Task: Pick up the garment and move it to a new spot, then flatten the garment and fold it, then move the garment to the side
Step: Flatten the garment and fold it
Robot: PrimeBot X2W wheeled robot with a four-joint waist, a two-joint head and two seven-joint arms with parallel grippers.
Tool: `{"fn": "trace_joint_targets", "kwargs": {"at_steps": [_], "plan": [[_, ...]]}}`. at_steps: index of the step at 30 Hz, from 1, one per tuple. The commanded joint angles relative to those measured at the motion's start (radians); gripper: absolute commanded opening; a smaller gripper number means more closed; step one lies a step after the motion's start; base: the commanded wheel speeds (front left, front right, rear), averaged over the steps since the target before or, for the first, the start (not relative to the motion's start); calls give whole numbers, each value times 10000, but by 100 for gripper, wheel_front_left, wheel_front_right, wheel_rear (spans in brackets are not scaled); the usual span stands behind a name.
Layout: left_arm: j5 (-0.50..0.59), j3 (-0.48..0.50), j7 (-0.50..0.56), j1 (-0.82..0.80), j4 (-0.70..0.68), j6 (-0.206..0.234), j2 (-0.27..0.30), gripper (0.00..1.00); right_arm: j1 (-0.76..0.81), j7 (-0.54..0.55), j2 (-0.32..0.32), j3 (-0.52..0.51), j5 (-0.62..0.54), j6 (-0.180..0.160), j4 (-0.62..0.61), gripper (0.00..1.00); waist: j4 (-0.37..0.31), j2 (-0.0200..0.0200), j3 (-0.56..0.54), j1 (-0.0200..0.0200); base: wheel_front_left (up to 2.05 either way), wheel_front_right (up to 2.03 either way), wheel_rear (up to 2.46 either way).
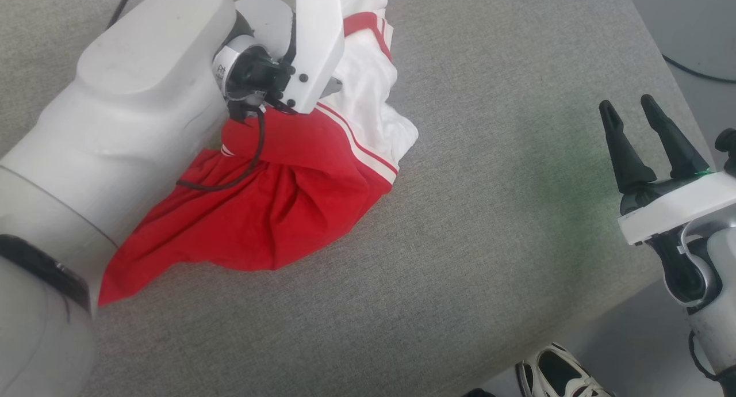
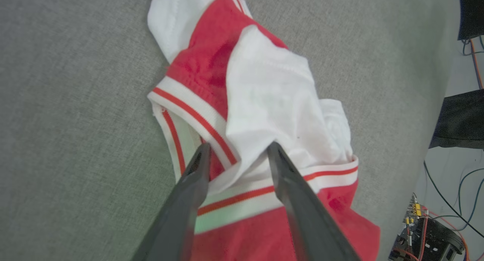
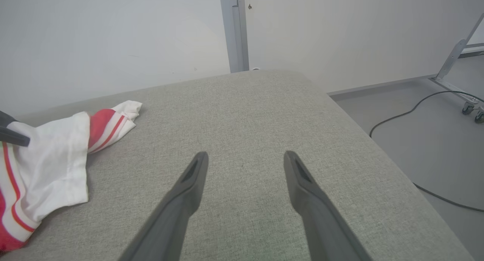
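Fingers of my left gripper (image 2: 238,145) stand apart, a fold of the garment (image 2: 264,94) between them for pinching; my right gripper (image 3: 245,154) hangs spread, idle.

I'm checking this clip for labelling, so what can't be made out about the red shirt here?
Left wrist view: the left gripper stands open over a white fold of the garment; whether its tips press it is unclear; the bottom edge cuts the red part.
Head view: the left arm covers part of the garment; the bottom edge cuts a shoe.
Right wrist view: the left edge cuts the garment.
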Motion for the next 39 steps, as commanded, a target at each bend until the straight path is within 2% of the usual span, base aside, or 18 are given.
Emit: {"fn": "trace_joint_targets", "kwargs": {"at_steps": [1,2,8,12,16,19,20,21,26,29,32,35,36,37,38,39], "plan": [[-146,-27,-2,-113,88,-84,18,13,-68,-84,41,32,57,1,59,100,5,0,-25,0,0,0,0],[-162,-60,50,-109,94,-97,1,0,-71,-81,30,28,56,1,73,100,21,0,-38,0,0,0,0],[-594,175,-558,-165,-316,-191,-236,0,-77,-79,-83,-163,-7,1,-20,100,430,0,-63,0,0,0,0],[-795,297,-1129,-194,-1200,-179,73,0,92,-80,-263,-282,-25,1,-73,100,904,0,-204,0,0,0,0],[-787,215,-1517,252,-1979,-180,1029,0,196,-80,-390,-338,25,1,-183,100,1385,0,-427,0,0,0,0],[-846,208,-1707,817,-2417,-181,2051,0,360,-77,-509,-329,46,1,-257,100,1673,0,-540,0,0,0,0],[-846,208,-1707,817,-2417,-181,2051,0,360,-77,-509,-329,46,1,-257,100,1673,0,-540,0,0,0,0],[-828,179,-1746,1022,-2544,-163,2439,0,391,-70,-535,-327,45,1,-279,100,1747,0,-565,0,0,0,0],[-807,318,-2401,2188,-3304,389,4171,0,650,37,-695,-473,58,1,-342,100,2127,0,-663,0,0,0,0],[-936,516,-2914,2779,-3710,762,4978,0,764,201,-832,-537,30,1,-455,100,2354,0,-671,0,0,0,0],[-894,524,-3293,3266,-3849,1009,5398,0,843,341,-915,-597,-13,1,-627,100,2605,0,-673,0,0,0,0],[-748,585,-3827,3442,-3711,1150,5262,0,822,647,-953,-480,-82,1,-835,100,2875,0,-673,0,0,0,0],[-701,636,-4084,3469,-3636,1171,5124,31,766,780,-984,-411,-99,1,-958,100,2978,0,-658,0,0,0,0],[-632,682,-4341,3448,-3534,1224,4968,78,672,893,-1057,-366,-141,1,-1058,100,3097,0,-638,0,0,0,0],[-546,687,-4564,3471,-3429,1223,4822,100,556,1020,-1103,-288,-180,1,-1128,100,3212,0,-648,0,0,0,0],[-445,667,-4784,3510,-3350,1164,4707,100,454,1161,-1143,-206,-185,1,-1237,100,3327,0,-658,0,0,0,0]]}}
